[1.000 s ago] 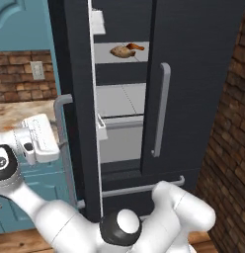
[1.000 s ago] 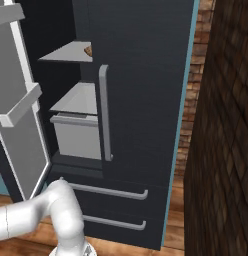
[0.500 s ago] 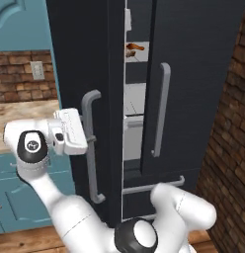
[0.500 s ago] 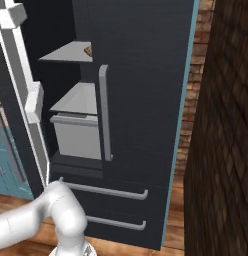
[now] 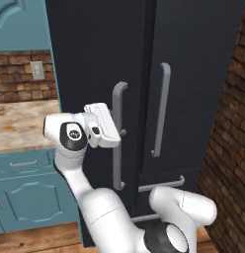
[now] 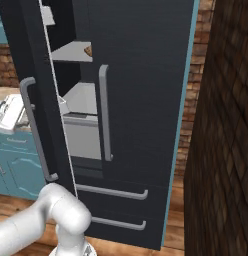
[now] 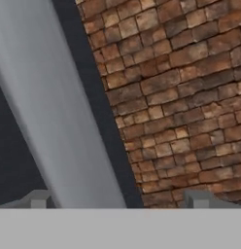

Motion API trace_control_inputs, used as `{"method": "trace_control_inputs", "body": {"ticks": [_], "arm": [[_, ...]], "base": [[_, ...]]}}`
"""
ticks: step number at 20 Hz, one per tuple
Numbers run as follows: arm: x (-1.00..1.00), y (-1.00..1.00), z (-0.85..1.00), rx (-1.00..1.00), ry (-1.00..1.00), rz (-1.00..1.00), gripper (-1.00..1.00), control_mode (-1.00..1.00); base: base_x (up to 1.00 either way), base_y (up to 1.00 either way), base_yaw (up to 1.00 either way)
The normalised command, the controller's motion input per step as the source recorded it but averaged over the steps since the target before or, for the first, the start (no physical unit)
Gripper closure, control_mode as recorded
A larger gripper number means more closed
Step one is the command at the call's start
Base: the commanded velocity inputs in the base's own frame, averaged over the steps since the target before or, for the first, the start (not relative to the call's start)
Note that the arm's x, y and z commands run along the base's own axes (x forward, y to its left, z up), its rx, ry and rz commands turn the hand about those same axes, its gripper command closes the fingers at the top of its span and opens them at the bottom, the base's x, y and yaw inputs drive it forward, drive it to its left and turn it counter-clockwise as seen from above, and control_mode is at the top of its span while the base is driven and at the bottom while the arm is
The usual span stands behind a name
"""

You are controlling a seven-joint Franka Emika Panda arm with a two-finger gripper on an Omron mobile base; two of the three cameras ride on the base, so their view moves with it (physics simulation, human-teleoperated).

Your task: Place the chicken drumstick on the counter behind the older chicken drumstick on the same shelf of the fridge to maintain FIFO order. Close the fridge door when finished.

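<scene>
You've got nothing to read here: no lettering, label, brand mark or number shows on the fridge (image 5: 144,74), its door handles, the counter (image 5: 20,123) or the brick wall.

- We see the fridge (image 5: 144,74) standing between the bench (image 5: 23,123) on its left and a brick wall (image 5: 228,148) on its right.
- The fridge door (image 6: 36,100) on the left side stands slightly ajar, its handle (image 5: 117,136) just left of the right door's handle (image 5: 161,108).
- Our hand (image 5: 120,132) sits at the left door's handle, in front of the door.
- Through the gap, the shelf (image 6: 71,52) lies inside the fridge with a drumstick (image 6: 88,50) at its right end.
- Two drawer fronts (image 6: 116,200) sit below the doors.
</scene>
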Motion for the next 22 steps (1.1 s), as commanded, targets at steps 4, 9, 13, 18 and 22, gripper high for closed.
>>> {"method": "trace_control_inputs", "body": {"ticks": [4,9,13,18,22], "arm": [[0.40,-0.73,0.16,0.03,-0.04,0.01,-1.00,-1.00],[0.45,-0.62,0.14,0.04,-0.12,0.10,-1.00,-1.00],[0.56,-0.26,0.16,0.07,-0.20,0.17,-1.00,-1.00],[0.64,-0.15,0.08,0.09,-0.19,0.23,-1.00,-1.00],[0.67,-0.16,0.00,0.10,-0.17,0.25,-1.00,-1.00]], "base": [[0.00,0.00,0.00],[0.00,0.00,0.00],[0.00,0.00,0.00],[0.00,0.00,0.00],[0.00,0.00,0.00]]}}
